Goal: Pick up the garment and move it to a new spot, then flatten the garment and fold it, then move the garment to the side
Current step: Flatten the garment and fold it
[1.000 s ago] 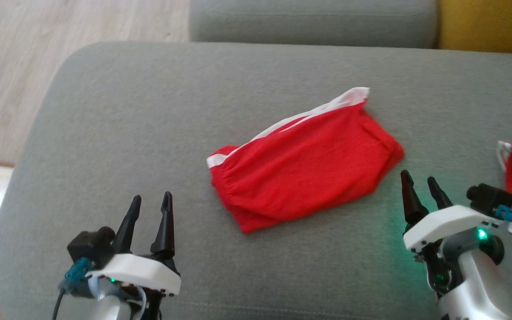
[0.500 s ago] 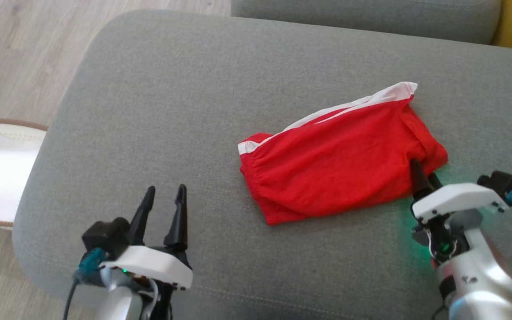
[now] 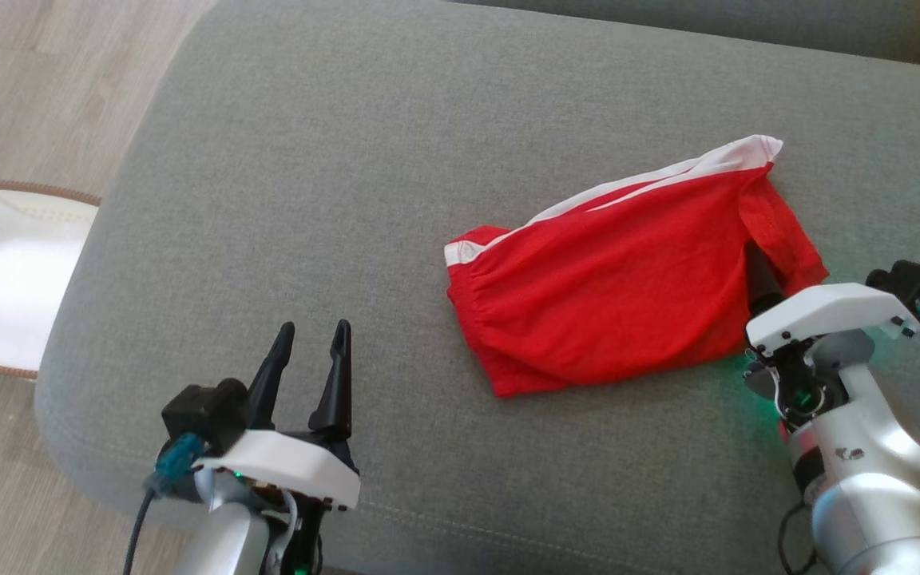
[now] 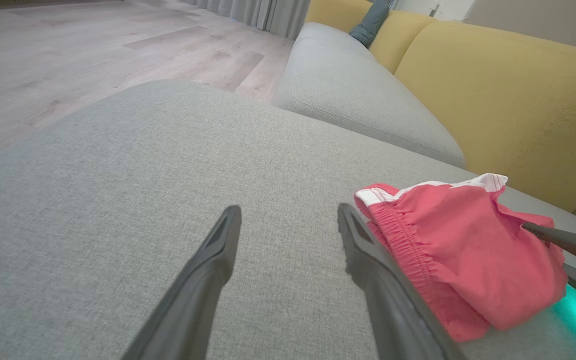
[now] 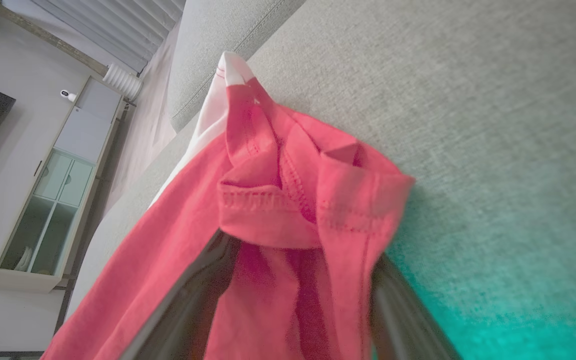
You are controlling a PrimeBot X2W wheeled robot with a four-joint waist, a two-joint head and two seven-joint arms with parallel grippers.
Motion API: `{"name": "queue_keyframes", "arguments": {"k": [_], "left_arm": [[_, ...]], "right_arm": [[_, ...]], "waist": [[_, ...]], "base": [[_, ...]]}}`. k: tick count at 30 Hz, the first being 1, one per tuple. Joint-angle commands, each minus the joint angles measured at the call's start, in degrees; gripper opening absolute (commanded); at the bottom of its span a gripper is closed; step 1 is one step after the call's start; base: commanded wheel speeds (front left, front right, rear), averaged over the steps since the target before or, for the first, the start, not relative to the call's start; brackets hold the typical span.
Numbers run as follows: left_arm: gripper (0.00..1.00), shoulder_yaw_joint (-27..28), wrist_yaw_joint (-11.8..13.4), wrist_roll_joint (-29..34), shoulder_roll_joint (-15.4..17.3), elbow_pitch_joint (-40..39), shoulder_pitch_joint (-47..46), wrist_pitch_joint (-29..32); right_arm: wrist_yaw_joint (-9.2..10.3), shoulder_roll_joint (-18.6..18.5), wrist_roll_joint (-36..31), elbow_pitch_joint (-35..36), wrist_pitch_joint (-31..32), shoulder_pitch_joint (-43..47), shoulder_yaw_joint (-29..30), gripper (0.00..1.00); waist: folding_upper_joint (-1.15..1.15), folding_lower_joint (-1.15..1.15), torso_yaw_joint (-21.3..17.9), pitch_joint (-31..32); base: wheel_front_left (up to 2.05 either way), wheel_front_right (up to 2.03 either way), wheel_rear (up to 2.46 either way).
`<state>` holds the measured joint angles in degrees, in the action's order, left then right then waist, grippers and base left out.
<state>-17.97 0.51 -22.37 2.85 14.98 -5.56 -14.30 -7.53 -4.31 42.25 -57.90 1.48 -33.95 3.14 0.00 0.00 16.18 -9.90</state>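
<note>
The garment (image 3: 612,279), red shorts with a white side stripe, lies bunched on the grey sofa seat (image 3: 332,160). My right gripper (image 3: 763,278) is at its right edge. In the right wrist view the two fingers stand wide apart and open, and the garment's (image 5: 278,200) stitched hem drapes over and between their tips (image 5: 300,250). My left gripper (image 3: 312,329) hovers open over bare cushion, left of and nearer than the garment. In the left wrist view the left gripper (image 4: 288,212) is open and the garment (image 4: 458,250) lies just right of it.
A white basket (image 3: 5,279) stands on the wood floor left of the seat. A second grey cushion (image 4: 358,90) and a yellow backrest (image 4: 498,90) lie beyond the garment. The seat's front edge (image 3: 468,519) runs near both arms.
The head camera has shifted, sliding the scene. My right gripper has moved forward into the garment's right edge, lifting the hem over its fingers. The left gripper stays open in place.
</note>
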Motion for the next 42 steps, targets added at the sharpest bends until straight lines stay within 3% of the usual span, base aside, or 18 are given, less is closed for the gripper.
{"name": "queue_keyframes", "arguments": {"k": [1, 11, 12, 13, 14, 28, 35, 42], "left_arm": [[1.0, 1.3, 0.3, -0.8, 0.0, -1.6, -2.5, -0.7], [1.0, 0.2, 0.6, -1.4, 0.0, -0.9, -3.0, -0.7], [1.0, 0.2, 0.7, -1.4, 0.0, -0.8, -3.1, -0.7], [1.0, 0.2, 0.7, -1.4, 0.0, -0.7, -3.1, -0.7], [1.0, 0.3, 0.7, -1.4, 0.0, -0.7, -3.1, -0.7], [1.0, 1.5, 0.5, -1.6, 0.0, 0.5, -1.8, -0.7], [1.0, 2.4, 0.1, -1.4, 0.0, 1.1, 0.0, -0.7], [1.0, 2.4, 0.0, -1.5, 0.0, 1.4, 1.4, -0.7]], "right_arm": [[0.04, 1.4, 0.0, -0.3, -0.3, -1.1, -1.9, 1.0], [0.04, 1.4, -0.8, -2.5, -3.4, -3.9, -0.9, 1.0], [0.04, 1.4, -0.9, -2.7, -4.0, -4.1, -0.8, 0.62], [0.04, 1.4, -0.9, -2.9, -4.6, -4.4, -0.8, 0.05], [0.04, 1.4, -0.9, -3.0, -5.2, -4.5, -0.9, 0.0], [0.04, 0.7, -5.8, -5.7, -13.8, -2.5, 0.5, 0.0], [0.04, -2.4, -10.4, -11.9, -16.3, 0.5, 8.2, 0.0], [0.04, 0.2, -15.5, -7.8, -16.5, 1.5, 10.1, 0.0]], "waist": [[0.0, 0.0, 0.3, -0.3], [0.0, 0.0, 0.8, -1.1], [0.0, 0.0, 0.8, -1.1], [0.0, 0.0, 0.7, -1.1], [0.0, 0.0, 0.6, -1.1], [0.0, 0.0, -5.4, 3.6], [0.0, 0.0, -8.6, 7.5], [0.0, 0.0, -9.5, 9.1]], "base": [[0.0, 0.0, 0.0], [0.0, 0.0, 0.0], [0.0, 0.0, 0.0], [0.0, 0.0, 0.0], [0.0, 0.0, 0.0], [0.0, 0.0, 0.0], [0.0, 0.0, 0.0], [0.0, 0.0, 0.0]]}}
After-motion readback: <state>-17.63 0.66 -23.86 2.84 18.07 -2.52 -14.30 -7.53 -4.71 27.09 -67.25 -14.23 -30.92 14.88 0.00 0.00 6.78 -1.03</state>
